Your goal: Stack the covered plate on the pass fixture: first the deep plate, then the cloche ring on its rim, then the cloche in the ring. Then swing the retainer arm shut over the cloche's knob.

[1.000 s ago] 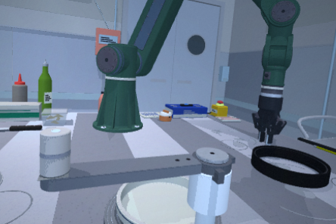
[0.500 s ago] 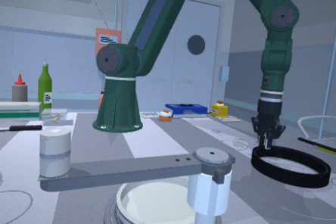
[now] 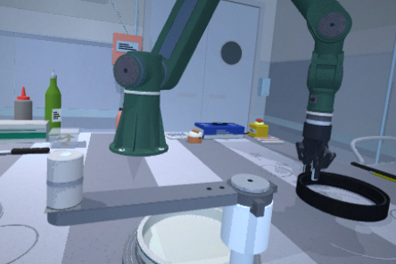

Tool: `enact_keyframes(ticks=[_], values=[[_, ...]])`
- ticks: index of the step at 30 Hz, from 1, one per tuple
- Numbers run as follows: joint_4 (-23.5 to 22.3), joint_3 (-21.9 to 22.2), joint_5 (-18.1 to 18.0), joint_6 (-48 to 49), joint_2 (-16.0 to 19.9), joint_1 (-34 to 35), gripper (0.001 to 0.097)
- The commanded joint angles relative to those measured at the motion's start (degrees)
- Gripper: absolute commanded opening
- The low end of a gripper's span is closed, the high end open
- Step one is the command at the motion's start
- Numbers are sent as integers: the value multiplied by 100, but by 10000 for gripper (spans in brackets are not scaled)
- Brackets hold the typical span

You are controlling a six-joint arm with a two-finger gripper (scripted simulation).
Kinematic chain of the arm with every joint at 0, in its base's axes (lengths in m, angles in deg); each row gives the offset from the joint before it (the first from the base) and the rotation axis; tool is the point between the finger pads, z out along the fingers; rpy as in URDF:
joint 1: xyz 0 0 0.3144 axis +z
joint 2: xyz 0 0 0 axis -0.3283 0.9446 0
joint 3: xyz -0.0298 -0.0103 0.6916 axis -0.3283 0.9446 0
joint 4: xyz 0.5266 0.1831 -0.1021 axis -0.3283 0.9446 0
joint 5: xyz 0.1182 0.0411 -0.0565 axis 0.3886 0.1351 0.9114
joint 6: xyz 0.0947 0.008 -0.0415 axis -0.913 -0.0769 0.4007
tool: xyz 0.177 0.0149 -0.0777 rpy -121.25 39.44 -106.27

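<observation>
The black cloche ring (image 3: 342, 195) lies flat on the table at the right, and my gripper (image 3: 315, 175) has come down over its back-left rim. The fingers stand part-open on either side of the rim and hold nothing. The white deep plate (image 3: 183, 234) sits in the pass fixture at the bottom centre. The grey retainer arm (image 3: 147, 201) runs across above the plate from a white post (image 3: 65, 179) on the left to its round pivot cap (image 3: 250, 185) on a white column. The cloche is out of sight.
The arm's green base (image 3: 139, 125) stands behind the fixture. A black and yellow tool (image 3: 373, 171) lies right of the ring, beside a white wire frame (image 3: 372, 147). A green bottle (image 3: 53, 102), a sauce bottle (image 3: 23, 105) and boxes stand far back.
</observation>
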Motion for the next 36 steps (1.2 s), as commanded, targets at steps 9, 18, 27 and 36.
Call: enact_keyframes(ticks=[9,18,27,36], values=[[0,-6,0,0,-6,0,320],[-1,-5,0,0,-5,0,175],[-6,-4,-1,0,-1,-1,80],[57,-21,0,-1,-46,-1,80]])
